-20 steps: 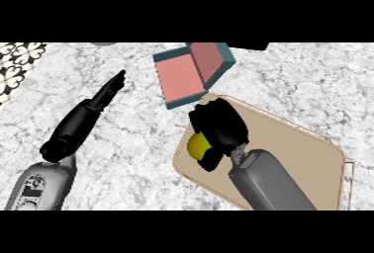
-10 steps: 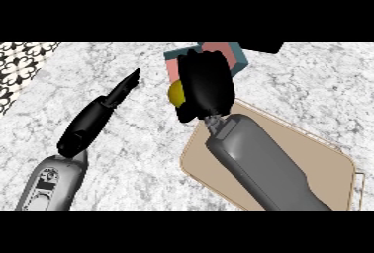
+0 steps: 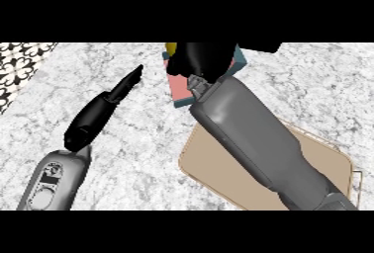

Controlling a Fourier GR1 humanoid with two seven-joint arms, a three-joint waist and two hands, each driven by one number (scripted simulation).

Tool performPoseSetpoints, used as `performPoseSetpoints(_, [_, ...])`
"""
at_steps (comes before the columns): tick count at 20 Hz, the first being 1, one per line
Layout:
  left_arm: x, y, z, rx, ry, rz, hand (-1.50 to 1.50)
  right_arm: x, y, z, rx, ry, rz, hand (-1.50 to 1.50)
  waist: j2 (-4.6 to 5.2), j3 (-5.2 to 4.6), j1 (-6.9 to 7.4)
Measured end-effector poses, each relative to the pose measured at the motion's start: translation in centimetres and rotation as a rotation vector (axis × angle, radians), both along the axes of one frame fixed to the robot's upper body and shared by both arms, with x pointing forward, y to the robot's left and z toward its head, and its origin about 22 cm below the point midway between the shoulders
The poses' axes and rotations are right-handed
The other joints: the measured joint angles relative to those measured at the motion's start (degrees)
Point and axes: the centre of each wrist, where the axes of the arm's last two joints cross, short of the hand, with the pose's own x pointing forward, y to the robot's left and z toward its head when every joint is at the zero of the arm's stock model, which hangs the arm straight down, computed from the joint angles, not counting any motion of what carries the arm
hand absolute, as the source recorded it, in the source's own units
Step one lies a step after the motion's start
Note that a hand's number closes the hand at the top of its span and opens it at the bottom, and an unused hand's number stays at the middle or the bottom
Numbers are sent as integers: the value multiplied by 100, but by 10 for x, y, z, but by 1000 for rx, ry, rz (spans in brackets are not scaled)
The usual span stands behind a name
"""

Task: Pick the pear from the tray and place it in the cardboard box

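Note:
My right hand (image 3: pixel 203 58) reaches far up the counter, curled round the yellow pear (image 3: pixel 171 48), of which only a sliver shows at the hand's left side. The hand hovers over the cardboard box (image 3: pixel 179 91), whose pink inside and teal rim peek out beside my right forearm. The tan tray (image 3: pixel 211 170) lies lower right, largely crossed by that forearm, and nothing shows on its visible part. My left hand (image 3: pixel 110 101) lies at the left with straight fingers pointing up and right, holding nothing.
The counter top is grey marbled stone. A black-and-white patterned patch (image 3: pixel 18 62) fills the upper left corner. A dark object (image 3: pixel 259 47) sits at the top edge just right of the box.
My right hand has carried the pear up and away from the tray until it is over the box. The left hand has shifted slightly rightward.

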Motion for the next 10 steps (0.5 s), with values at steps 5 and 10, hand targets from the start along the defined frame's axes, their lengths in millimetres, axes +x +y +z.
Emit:
performPoseSetpoints(5, [4,2,-1,1,2,29,0,19,10,12,0,-1,-62,150,-2,2,-169])
performPoseSetpoints(10, [3,8,-3,-1,1,56,0,44,10,7,-7,121,-114,150,-15,6,-296])
